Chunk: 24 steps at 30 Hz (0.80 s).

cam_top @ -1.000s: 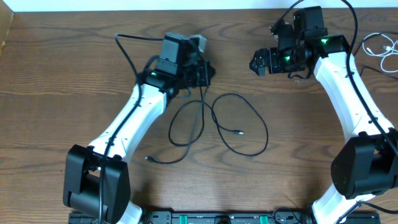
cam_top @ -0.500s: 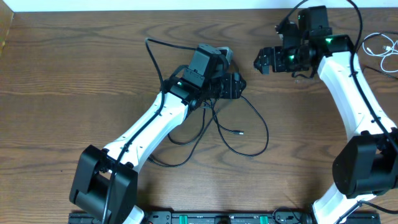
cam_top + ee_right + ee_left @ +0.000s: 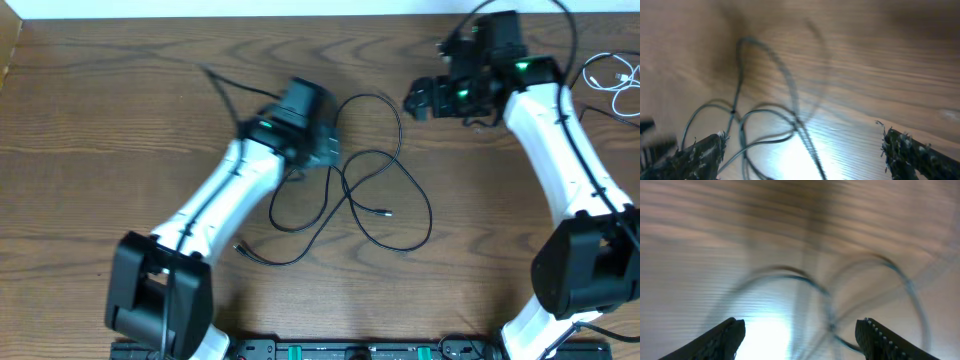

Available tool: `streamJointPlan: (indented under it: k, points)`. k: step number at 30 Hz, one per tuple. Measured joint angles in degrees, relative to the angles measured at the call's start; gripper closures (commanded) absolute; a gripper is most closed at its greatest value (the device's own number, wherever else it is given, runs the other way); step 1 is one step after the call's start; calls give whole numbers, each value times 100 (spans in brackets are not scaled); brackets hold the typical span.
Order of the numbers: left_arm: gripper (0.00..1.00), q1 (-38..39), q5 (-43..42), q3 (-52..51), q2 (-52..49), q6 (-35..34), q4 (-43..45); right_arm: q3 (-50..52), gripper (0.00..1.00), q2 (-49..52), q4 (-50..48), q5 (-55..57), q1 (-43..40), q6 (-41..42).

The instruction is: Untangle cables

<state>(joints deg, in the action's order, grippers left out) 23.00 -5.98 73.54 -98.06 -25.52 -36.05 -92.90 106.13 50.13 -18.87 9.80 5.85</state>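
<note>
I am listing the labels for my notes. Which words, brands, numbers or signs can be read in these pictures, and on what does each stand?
None can be read.
Left arm and right arm: green lights only, no letters visible.
Black cable and wooden table: no print.
Both wrist views: too blurred to read anything.

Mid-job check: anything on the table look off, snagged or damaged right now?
Nothing looks damaged. The black cable lies on the table in loose loops that cross each other, not yet straightened. The white cable sits apart at the far right edge, partly out of frame. The left gripper is open, holding nothing.
</note>
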Motion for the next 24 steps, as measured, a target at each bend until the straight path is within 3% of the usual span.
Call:
streamJointPlan:
  k: [5,8,16,24]
  points:
    - [24,-1106,48,0,15,61,-282,177,16,2,-96,138,662,313]
    - [24,-1403,-13,0,33,232,-501,389,17,92,-293,256,1038,778]
    - [24,-1587,-35,0,35,501,-704,678,13,907,-879,459,2057,1843]
    - [24,-1589,-55,0,35,527,-704,682,13,1397,-1139,1075,2800,2332]
